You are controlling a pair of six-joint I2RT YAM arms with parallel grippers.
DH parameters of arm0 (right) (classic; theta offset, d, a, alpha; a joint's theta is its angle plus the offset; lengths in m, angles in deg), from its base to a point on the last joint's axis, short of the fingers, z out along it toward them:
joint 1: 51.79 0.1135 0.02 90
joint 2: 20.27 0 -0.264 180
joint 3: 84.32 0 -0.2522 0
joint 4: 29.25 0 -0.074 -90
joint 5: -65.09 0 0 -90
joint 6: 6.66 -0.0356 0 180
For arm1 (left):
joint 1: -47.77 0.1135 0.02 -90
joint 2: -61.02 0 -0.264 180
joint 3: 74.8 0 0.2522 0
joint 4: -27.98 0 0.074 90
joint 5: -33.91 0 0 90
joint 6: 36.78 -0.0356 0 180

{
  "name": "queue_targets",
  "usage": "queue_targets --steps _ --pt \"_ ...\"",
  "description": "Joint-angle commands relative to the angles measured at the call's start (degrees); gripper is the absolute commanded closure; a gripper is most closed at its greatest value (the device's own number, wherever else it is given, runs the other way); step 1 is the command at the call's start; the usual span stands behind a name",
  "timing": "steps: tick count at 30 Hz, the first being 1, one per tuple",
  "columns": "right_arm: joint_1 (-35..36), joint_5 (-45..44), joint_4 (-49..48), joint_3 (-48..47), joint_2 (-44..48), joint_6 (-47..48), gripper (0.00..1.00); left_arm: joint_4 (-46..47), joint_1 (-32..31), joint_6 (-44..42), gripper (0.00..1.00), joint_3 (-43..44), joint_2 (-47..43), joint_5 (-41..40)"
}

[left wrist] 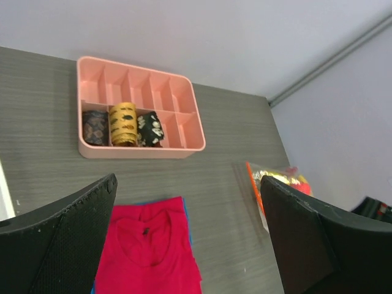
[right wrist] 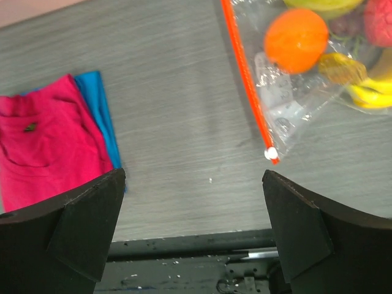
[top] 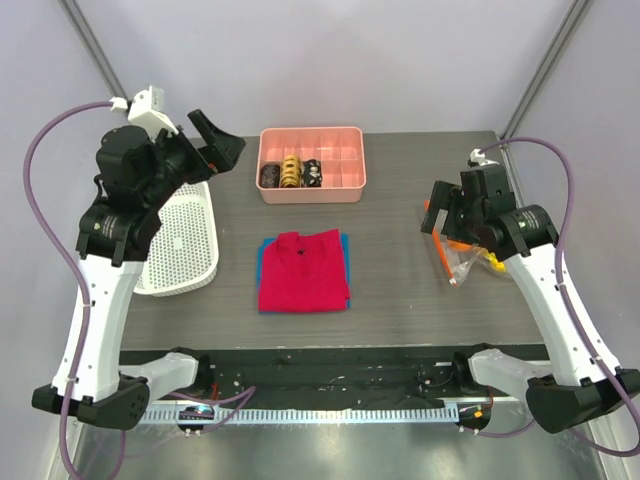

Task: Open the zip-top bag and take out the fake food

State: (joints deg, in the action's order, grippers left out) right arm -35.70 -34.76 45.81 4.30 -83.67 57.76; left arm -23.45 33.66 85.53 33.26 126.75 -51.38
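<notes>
Left gripper (top: 212,140): jaws apart, empty, raised at the far left, well apart from the bag (top: 462,255).
Shirt (top: 302,270): folded, mid-counter (top: 400,300).
Bag: flat at the right, zip (right wrist: 248,86) looks shut, food (right wrist: 296,40) inside.
Right gripper (top: 440,215): jaws apart, empty, over the zip edge.
Risk: a one-gripper pull likely drags the slick bag; pinching both walls would keep it shut.

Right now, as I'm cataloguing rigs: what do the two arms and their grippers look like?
The left arm and right arm have white links, black joints and black bases. A purple cable loops from each wrist. The left gripper and right gripper have broad, black, wedge-shaped fingers.
</notes>
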Motion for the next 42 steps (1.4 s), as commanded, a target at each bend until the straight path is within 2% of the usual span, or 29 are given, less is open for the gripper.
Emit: queue_targets --steps 1,3,4,8,10,12,15,17,20,24,26,32,38,39,42 --pt "0.07 -4.3 2.69 -0.86 -2.59 -0.17 0.0 -1.44 -1.96 0.81 0.04 -0.25 2.55 9.35" --pt "-0.01 -5.53 2.69 -1.47 -4.62 -0.52 0.0 -0.83 -5.21 1.08 0.07 -0.78 4.39 9.7" --pt "-0.27 -6.14 2.34 -1.65 -5.68 -0.61 0.0 -0.65 -9.58 1.08 0.08 -0.96 5.27 9.79" --pt "-2.81 -7.56 -1.0 -2.53 -11.73 -0.17 0.0 2.59 -17.78 3.62 0.11 -2.54 8.53 10.58" --pt "-5.45 -5.89 -3.54 -2.53 -13.41 -0.78 0.0 7.33 -19.63 5.12 0.11 -4.47 9.49 11.98" --pt "-11.16 -3.7 -7.66 -0.78 -15.0 -1.48 0.0 9.71 -22.36 6.26 0.11 -4.83 10.98 12.52" --pt "-15.38 -2.99 -12.06 1.33 -16.84 -3.51 0.0 9.11 -25.08 6.79 0.11 -1.5 15.2 14.36" --pt "-15.39 -7.01 -12.52 0.12 -18.77 -3.07 0.0 6.83 -27.01 6.1 0.11 1.49 17.49 14.54" --pt "-17.15 -13.08 -13.74 -2.34 -23.78 -3.07 0.0 2.28 -28.34 3.64 0.11 3.17 18.11 14.19" --pt "-17.59 -16.86 -17.35 -5.42 -29.23 -2.54 0.0 -2.14 -28.61 0.65 0.11 2.12 15.92 12.09" --pt "-20.13 -17.92 -18.31 -7.7 -32.31 -2.98 0.0 -3.54 -28.61 -0.41 0.12 0.98 14.61 11.2" --pt "-29.7 -13.19 -19.29 -12.89 -40.21 -2.1 0.0 -2.14 -28.61 -2.6 0.11 -2.37 12.93 11.64" --pt "-30.51 -8.62 -20.51 -13.17 -45.67 0.0 0.0 -2.94 -28.61 -4.36 0.11 1.05 16.7 14.53" --pt "-30.51 -4.7 -20.78 -13.08 -46.37 0.62 0.0 -2.67 -28.52 -4.63 0.11 1.76 17.4 14.71" --pt "-29.55 -0.18 -19.99 -13.08 -47.44 1.5 0.0 -2.58 -28.61 -4.89 0.11 2.9 19.86 15.85"
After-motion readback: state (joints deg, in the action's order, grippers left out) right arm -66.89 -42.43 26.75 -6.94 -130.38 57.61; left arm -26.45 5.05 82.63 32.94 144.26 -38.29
